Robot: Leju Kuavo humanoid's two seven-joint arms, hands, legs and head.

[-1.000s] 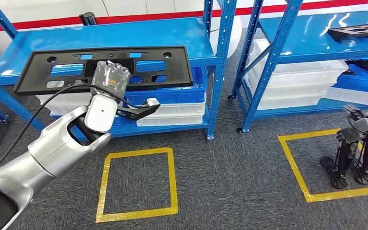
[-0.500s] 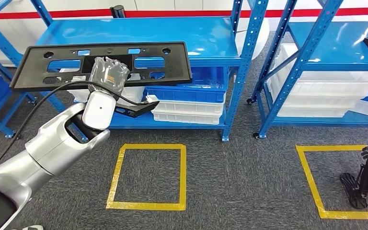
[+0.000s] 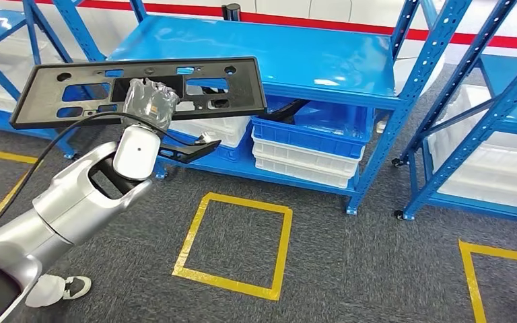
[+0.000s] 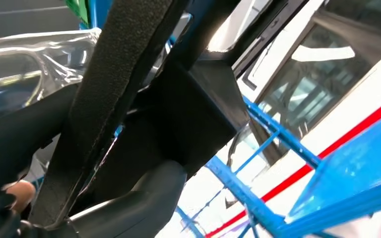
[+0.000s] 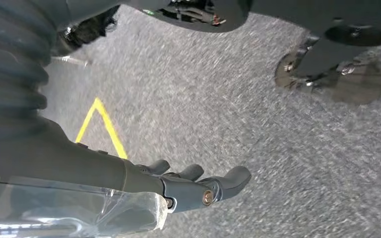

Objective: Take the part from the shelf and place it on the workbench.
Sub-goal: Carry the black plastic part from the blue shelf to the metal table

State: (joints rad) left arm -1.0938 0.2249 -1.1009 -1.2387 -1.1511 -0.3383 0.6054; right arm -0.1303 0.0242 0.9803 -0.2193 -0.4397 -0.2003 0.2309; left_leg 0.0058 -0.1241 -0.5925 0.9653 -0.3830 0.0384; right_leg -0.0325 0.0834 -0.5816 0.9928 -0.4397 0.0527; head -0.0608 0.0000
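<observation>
Left hand (image 3: pixel 149 104), wrapped in clear plastic film, grips the long flat black plastic panel with cut-out slots (image 3: pixel 141 87) and holds it up in the air in front of the blue steel shelf (image 3: pixel 296 57), above the grey carpet with its yellow taped square (image 3: pixel 235 245). Right hand (image 5: pixel 188 186) hangs over the carpet, fingers slightly curled and holding nothing. Stacked blue and white plastic bins (image 3: pixel 309 145) sit on the lower shelf.

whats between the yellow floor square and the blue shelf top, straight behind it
In the head view, past the yellow square comes bare grey carpet, then a blue bin stacked on white bins on the lower shelf, under the shelf top.
</observation>
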